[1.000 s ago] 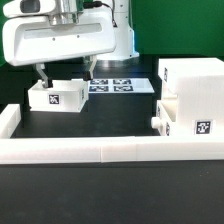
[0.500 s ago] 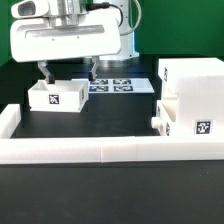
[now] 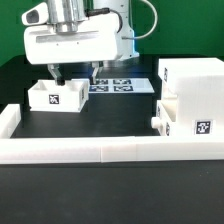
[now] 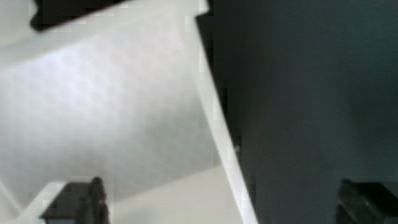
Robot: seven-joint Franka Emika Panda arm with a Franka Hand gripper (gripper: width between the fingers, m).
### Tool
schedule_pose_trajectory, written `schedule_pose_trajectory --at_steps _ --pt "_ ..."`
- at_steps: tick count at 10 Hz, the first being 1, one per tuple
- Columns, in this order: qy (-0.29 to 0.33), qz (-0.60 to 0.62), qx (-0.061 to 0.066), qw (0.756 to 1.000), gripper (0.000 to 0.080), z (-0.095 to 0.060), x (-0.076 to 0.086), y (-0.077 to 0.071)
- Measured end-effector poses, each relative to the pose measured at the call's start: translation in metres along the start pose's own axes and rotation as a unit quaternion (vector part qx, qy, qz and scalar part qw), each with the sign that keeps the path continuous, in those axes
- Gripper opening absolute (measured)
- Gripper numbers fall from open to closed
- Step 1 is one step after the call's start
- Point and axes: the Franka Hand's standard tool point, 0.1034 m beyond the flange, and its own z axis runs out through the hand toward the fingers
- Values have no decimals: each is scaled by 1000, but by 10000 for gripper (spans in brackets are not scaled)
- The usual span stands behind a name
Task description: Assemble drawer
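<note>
Drawer tray [image 3: 58, 98] on black table [image 3: 110, 118]; gripper [image 3: 73, 73] spread wide over it; dark green backdrop [image 3: 10, 50]

The arm [image 3: 68, 12] hangs from above with its wrist vertical, and the gripper [image 3: 74, 73] points straight down under a broad white housing. Its two dark fingers [image 3: 55, 72] stand spread wide, well apart in the wrist view too.

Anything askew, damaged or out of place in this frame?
Nothing stands out. The loose tray sits flat below the open gripper, and the shell stands upright. The second tray protruding from the shell looks like ordinary mid-assembly, not a fault. No damage shows.
</note>
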Motion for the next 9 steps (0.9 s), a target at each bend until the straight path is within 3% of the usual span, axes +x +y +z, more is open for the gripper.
schedule_pose_trajectory --at_steps 4,6,9 --pt "-7 -29 0 1000 649 3 -3 -4" --pt "-12 -79 -3 997 649 15 -17 -11" --pt "-27 -108 -4 994 649 31 -30 -3"
